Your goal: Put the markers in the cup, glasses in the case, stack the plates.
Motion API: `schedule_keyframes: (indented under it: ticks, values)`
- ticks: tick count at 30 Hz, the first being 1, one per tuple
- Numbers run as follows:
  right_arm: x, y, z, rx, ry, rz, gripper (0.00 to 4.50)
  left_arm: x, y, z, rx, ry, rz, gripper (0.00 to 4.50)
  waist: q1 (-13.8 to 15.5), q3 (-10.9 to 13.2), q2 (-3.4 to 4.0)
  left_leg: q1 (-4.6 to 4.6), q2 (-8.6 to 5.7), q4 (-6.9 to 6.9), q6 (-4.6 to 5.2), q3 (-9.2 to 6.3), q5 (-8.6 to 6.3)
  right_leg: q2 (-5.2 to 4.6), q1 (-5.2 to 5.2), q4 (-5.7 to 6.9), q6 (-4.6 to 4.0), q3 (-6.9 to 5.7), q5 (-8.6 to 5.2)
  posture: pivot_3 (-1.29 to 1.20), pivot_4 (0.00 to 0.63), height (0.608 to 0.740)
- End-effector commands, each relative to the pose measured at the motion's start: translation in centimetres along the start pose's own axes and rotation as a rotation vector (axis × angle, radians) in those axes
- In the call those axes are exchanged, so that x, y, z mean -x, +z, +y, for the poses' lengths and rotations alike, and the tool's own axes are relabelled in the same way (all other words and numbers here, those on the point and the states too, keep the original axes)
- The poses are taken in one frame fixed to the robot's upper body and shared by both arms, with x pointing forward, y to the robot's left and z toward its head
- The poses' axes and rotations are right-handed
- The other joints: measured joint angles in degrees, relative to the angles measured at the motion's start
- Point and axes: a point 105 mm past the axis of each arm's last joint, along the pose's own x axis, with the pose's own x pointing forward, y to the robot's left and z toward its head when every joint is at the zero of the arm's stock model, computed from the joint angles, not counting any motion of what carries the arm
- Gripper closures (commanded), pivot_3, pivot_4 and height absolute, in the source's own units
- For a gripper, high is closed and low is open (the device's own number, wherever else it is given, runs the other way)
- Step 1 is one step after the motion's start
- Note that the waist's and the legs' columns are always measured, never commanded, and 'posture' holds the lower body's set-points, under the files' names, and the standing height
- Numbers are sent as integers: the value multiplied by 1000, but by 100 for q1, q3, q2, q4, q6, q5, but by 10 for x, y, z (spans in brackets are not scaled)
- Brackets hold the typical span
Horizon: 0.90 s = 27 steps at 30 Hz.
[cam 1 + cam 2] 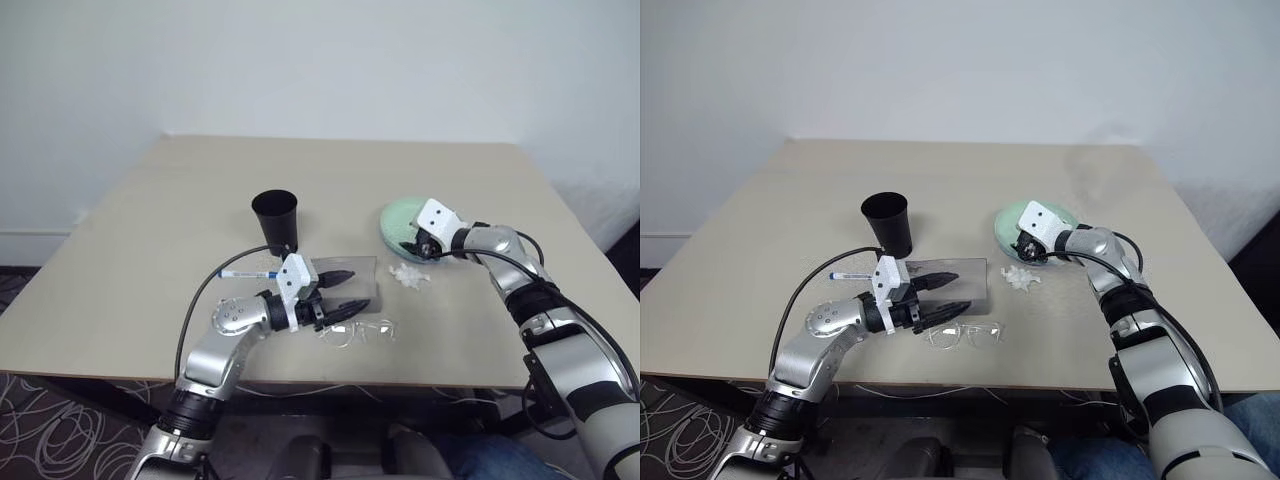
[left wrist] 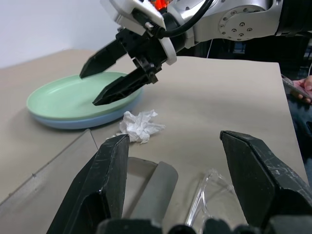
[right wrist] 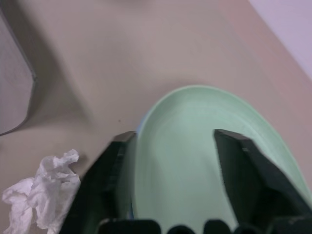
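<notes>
Plates stacked at the table's right side: mint green plate (image 2: 73, 97) sits on the light blue plate (image 2: 78, 122); the head views show mostly the green top, the left wrist view shows the blue rim under it; right gripper (image 2: 109, 78) over the stack's near edge, fingers spread, nothing between them, one finger on either side of the rim in the right wrist view; crumpled white scrap (image 1: 410, 273) just beside the stack; grey case (image 1: 965, 272) at centre, glasses (image 1: 962, 335) on the table (image 1: 150, 200) in front of it, outside it; left gripper (image 1: 340, 292) hovers at the case, jaws apart, empty; black cup (image 1: 275, 220) upright behind; one marker (image 1: 245, 272) lying left of the case.
</notes>
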Motion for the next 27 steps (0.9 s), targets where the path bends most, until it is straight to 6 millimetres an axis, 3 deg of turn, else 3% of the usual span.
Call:
schedule_keyframes:
  ticks: [1,4,10,14,18,27]
  values:
    - [13,28,-17,11,-33,-131,1100,2,18,3,-60,7,-42,1362,2,0,3,1,0,0,0,0,0,0,0,1,0,1,0,0,0,721]
    - [27,34,-13,-30,22,-202,1100,4,19,7,-64,15,-39,1362,9,-1,5,1,1,1,0,-2,0,0,1,2,1,1,0,0,0,721]
    - [57,15,10,-54,194,-184,1100,13,19,22,-81,49,-18,1362,29,-1,7,1,-2,2,1,-3,0,-3,6,-2,3,0,-1,0,0,721]
    - [70,14,24,-96,280,-187,1100,20,20,35,-97,81,-2,1362,1,-1,12,7,0,5,1,3,0,0,5,2,0,2,0,0,0,721]
    - [70,7,32,-113,261,-158,1100,26,19,46,-109,101,9,1362,8,-1,12,11,-1,5,0,4,0,8,5,10,-2,3,1,0,0,721]
    - [40,3,40,-224,194,-148,1100,27,14,44,-93,74,23,1362,10,-1,10,6,-1,9,0,7,0,3,4,5,0,5,1,0,0,721]
